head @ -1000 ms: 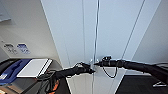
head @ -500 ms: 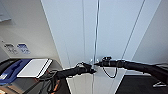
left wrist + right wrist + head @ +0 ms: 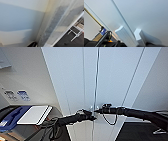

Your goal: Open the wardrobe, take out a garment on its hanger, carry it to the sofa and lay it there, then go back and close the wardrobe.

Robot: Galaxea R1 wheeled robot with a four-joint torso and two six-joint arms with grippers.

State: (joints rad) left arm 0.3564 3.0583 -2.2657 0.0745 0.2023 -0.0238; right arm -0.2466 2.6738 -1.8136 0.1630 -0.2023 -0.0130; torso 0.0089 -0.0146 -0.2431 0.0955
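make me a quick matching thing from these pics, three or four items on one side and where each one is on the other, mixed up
Items
1. left gripper
2. right gripper
3. wardrobe
4. white board

Places
A. straight ahead, both doors shut
B. reaching in from the left to the centre seam
C. lying low at the far left, beside something blue
D. reaching in from the right to the centre seam

Pairs: 1-B, 2-D, 3-A, 4-C
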